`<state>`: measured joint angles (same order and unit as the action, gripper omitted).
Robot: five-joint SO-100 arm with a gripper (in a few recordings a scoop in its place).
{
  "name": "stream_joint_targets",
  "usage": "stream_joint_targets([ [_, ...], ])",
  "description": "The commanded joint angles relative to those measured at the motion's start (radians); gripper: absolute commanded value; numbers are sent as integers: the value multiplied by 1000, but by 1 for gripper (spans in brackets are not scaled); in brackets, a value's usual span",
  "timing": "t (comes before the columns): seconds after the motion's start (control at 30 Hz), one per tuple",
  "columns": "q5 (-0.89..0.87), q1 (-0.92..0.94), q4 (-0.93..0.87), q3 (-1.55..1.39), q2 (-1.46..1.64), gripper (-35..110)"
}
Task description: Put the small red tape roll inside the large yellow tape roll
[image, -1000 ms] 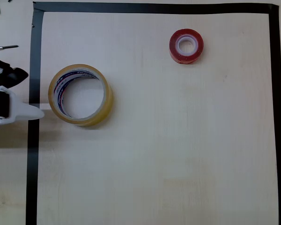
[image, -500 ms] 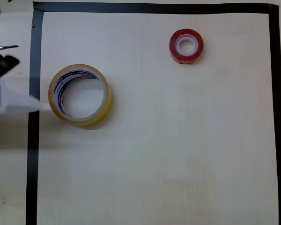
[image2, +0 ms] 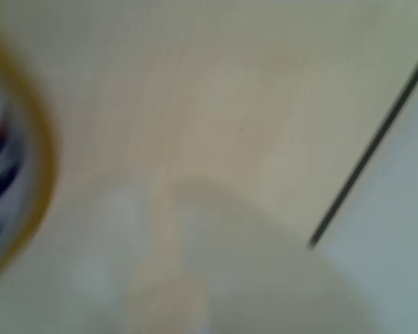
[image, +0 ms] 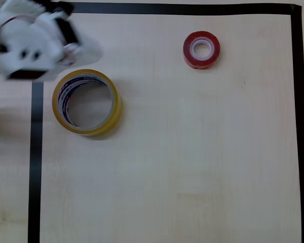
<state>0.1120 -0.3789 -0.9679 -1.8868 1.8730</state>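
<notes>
Though blurred, the pincer (image: 73,43) rises past the large yellow tape roll (image: 87,102).

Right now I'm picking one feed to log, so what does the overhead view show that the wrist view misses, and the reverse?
Overhead alone: the small red tape roll at upper right, apart from everything, part of the taped border, and the blurred white arm at upper left. Wrist alone: nothing of its own, just a motion-blurred close-up. Both: the large yellow tape roll, cut off at the wrist view's left edge, lying on the pale wooden table.
</notes>
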Motion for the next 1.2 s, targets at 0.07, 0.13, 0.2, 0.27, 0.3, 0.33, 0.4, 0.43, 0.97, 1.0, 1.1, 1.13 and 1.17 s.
stream_joint_targets([
  [0.07,12,-49,44,318,-221,0],
  [0.13,12,-54,92,345,-261,0],
  [0.2,12,-58,120,380,-304,0],
  [0.27,12,-58,120,442,-367,0],
  [0.3,12,-58,120,476,-399,1],
  [0.33,12,-55,120,514,-434,2],
  [0.4,12,-49,120,595,-509,3],
  [0.43,12,-48,118,640,-545,3],
  [0.97,8,-6,38,1155,-983,19],
  [1.0,8,3,-20,1264,-1048,19],
  [1.1,6,28,-224,1726,-1313,19],
  [1.13,8,32,-287,1917,-1424,19],
  [1.17,12,34,-333,2106,-1529,19],
])
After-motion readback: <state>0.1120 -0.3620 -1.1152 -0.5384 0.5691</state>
